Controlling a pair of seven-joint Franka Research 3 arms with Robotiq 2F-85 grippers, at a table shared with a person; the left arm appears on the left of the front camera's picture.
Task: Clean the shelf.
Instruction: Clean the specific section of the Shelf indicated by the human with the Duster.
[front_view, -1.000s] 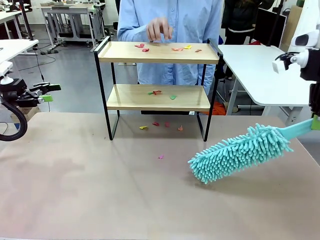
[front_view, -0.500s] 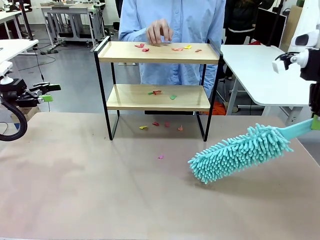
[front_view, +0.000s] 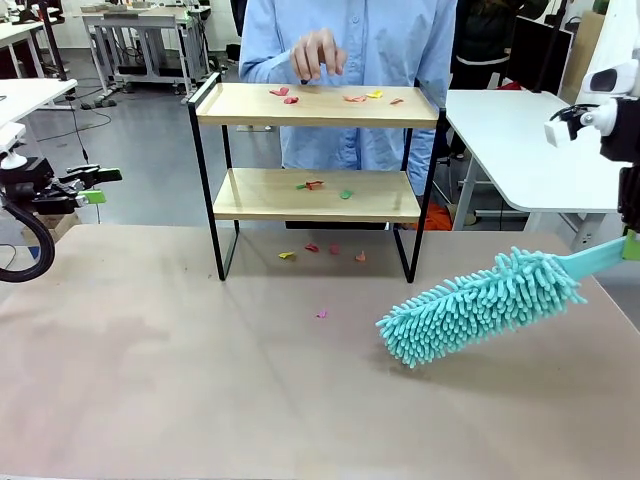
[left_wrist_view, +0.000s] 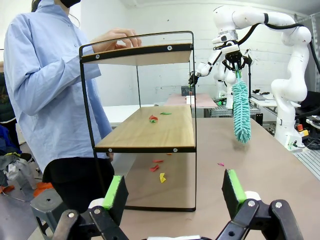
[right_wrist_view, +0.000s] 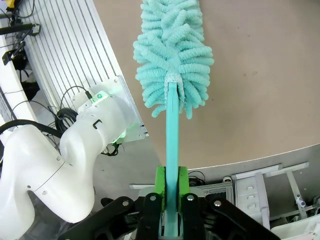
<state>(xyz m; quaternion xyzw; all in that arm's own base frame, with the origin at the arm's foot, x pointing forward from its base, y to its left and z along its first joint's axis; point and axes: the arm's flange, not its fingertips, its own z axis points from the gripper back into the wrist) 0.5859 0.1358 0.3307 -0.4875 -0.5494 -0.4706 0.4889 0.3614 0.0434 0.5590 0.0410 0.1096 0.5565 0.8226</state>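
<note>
Shelf (front_view: 270, 195) stands at the far middle of the surface (front_view: 200, 400), one rack with two wooden boards in a black frame; the left wrist view shows the shelf (left_wrist_view: 150, 131) from its end. Paper scraps (front_view: 355, 98) lie about: roughly five on the top board, two or three on the lower board, though those overlap and are hard to count, four on the surface between the legs, and one pink scrap (front_view: 322, 313) alone in front. One teal duster (front_view: 480, 305) hangs tilted over the right part of the surface, its fluffy head low and well apart from the rack. The right hand (right_wrist_view: 171, 180) is clamped on the duster's handle; in the front view that hand is cut off by the picture's right edge. The left hand (left_wrist_view: 175, 192) is spread wide and holds nothing, off to the left of the surface (front_view: 95, 185), its arm cut by the edge. A person in a light blue shirt stands behind the rack, partly hidden by it, with the person's hand (front_view: 318, 55) just above the back of the top board, fingers bunched. One white table (front_view: 510, 130) stands to the right, behind.
</note>
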